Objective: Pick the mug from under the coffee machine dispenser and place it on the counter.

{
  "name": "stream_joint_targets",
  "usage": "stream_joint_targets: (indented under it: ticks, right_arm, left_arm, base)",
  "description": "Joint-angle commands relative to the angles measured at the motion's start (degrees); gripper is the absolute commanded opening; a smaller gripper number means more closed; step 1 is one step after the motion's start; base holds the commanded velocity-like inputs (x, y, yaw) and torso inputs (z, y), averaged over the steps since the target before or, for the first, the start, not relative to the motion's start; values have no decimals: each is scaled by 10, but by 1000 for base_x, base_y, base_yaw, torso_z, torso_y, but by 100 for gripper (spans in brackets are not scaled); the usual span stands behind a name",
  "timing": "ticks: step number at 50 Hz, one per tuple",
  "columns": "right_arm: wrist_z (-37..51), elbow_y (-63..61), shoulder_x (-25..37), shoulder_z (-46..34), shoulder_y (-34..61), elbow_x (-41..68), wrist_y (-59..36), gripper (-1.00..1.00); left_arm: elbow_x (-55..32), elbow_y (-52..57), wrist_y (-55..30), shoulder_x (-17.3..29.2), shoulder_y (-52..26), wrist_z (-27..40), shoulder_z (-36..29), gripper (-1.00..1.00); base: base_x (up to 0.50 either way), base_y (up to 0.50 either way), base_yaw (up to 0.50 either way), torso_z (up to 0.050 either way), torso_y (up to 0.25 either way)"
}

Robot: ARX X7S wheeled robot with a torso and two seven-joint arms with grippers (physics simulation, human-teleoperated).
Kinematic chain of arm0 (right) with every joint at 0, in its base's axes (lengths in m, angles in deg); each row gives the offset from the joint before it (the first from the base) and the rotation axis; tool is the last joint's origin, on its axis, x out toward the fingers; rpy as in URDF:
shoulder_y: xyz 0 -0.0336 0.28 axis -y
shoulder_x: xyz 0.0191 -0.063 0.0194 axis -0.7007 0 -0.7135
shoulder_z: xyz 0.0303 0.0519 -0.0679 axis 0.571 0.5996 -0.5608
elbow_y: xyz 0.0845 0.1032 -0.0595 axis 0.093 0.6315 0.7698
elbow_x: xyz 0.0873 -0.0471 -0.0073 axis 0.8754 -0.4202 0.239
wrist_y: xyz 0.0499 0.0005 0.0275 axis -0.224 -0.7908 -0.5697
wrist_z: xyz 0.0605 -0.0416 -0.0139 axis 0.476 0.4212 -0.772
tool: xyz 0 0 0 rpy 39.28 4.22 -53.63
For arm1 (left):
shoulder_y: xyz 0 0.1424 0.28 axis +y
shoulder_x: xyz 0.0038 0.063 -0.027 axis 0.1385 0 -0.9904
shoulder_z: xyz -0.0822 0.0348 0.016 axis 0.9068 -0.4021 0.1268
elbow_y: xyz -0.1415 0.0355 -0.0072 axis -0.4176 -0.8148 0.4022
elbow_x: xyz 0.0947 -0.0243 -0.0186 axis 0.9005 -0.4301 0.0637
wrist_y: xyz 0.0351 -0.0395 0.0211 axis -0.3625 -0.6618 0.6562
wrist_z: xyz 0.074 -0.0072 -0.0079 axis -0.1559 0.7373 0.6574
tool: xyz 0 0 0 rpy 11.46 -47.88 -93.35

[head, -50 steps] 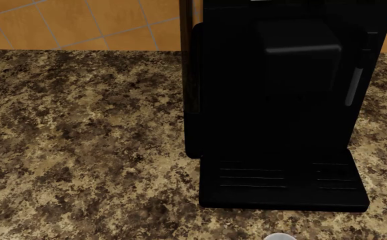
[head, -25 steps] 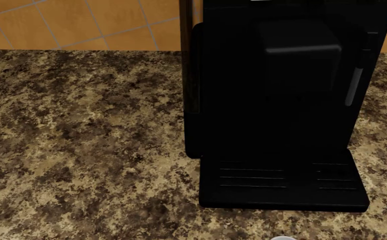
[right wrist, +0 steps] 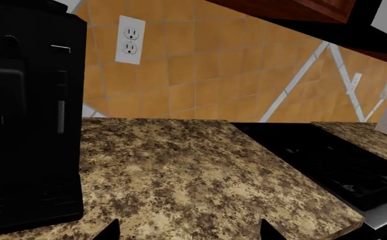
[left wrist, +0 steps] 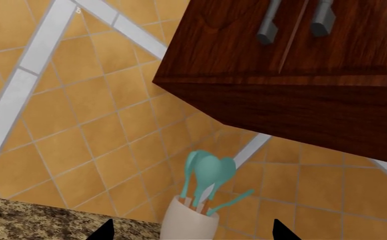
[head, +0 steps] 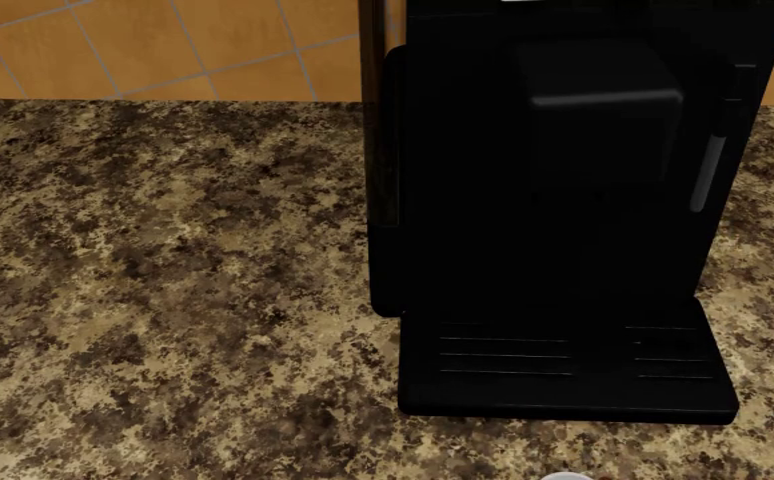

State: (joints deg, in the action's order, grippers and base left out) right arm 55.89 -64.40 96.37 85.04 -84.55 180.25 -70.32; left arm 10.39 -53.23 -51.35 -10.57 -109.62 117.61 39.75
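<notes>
The black coffee machine dispenser [head: 601, 100] juts out over the slotted drip tray [head: 561, 370], which holds nothing. Of the mug I see only a thin white sliver of rim [head: 567, 476] at the head view's bottom edge, in front of the tray; its red body is out of view. The speckled granite counter [head: 160, 300] spreads to the machine's left. Neither gripper shows in the head view. My left gripper [left wrist: 190, 232] is open, with only its black fingertips showing, facing the tiled wall. My right gripper [right wrist: 190, 230] is open and empty over the counter [right wrist: 193, 175], beside the machine [right wrist: 27, 115].
A white holder of teal utensils [left wrist: 190, 220] stands at the counter's back under a dark wooden wall cabinet [left wrist: 300, 75]. A wall outlet [right wrist: 129, 32] sits behind the machine. A black cooktop [right wrist: 333, 165] adjoins the counter past its far end.
The white rim sliver at the head view's bottom edge has shrunk and dropped lower, then stayed about the same. The machine and counter have not moved.
</notes>
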Motion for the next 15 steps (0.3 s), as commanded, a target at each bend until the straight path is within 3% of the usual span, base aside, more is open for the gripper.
stream_joint_targets:
  ticks: [1, 15]
  right_arm:
    - [11, -2, 29, 141, -60, 63, 20, 100]
    - [11, 3, 30, 142, -60, 88, 25, 100]
  left_arm:
    - [-1, 0, 0, 3, 0, 1, -3, 100]
    - [0, -3, 2, 7, -1, 4, -9, 100]
  base:
    - [0, 0, 0, 0, 0]
    - [0, 0, 0, 0, 0]
